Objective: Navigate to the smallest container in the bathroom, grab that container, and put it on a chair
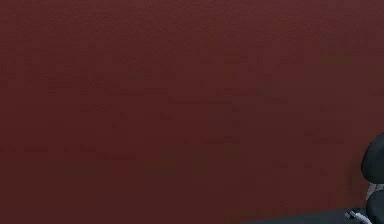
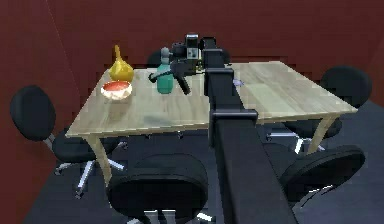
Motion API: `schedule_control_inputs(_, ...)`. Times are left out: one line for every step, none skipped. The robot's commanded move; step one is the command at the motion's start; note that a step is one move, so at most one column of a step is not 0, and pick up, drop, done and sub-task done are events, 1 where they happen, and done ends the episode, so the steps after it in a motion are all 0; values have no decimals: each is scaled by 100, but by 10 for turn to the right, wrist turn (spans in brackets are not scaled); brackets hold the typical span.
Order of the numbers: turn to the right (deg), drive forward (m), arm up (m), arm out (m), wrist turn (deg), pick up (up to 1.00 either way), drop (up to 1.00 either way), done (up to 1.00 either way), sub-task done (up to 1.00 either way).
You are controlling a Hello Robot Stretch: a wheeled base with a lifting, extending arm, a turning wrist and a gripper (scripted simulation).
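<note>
In the arm side view, the dark arm (image 2: 225, 120) reaches out over a light wooden table (image 2: 270, 90). The gripper (image 2: 170, 74) is at the arm's far end, above the table's far middle. A small teal container (image 2: 164, 85) with a dark top is right at the fingers, with the tabletop behind it. I cannot tell whether the gripper holds it or whether it stands on the table. Black office chairs surround the table: one at the near side (image 2: 160, 190), one at the left (image 2: 33, 112), one at the near right (image 2: 325, 170).
A yellow vase (image 2: 121, 66) and a red and white bowl (image 2: 117, 90) stand on the table's left part. Another black chair (image 2: 347, 84) sits at the far right. In the forward view, a dark red wall (image 1: 180, 100) is close ahead, with a black chair edge (image 1: 374, 170) at the lower right.
</note>
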Motion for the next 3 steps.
schedule_control_inputs(0, 0, -38, 0, 0, 0, 0, 0, 0)
schedule_control_inputs(0, 0, -50, 0, 0, 0, 0, 0, 0)
schedule_control_inputs(0, 0, 0, 0, 0, 0, 100, 0, 0)
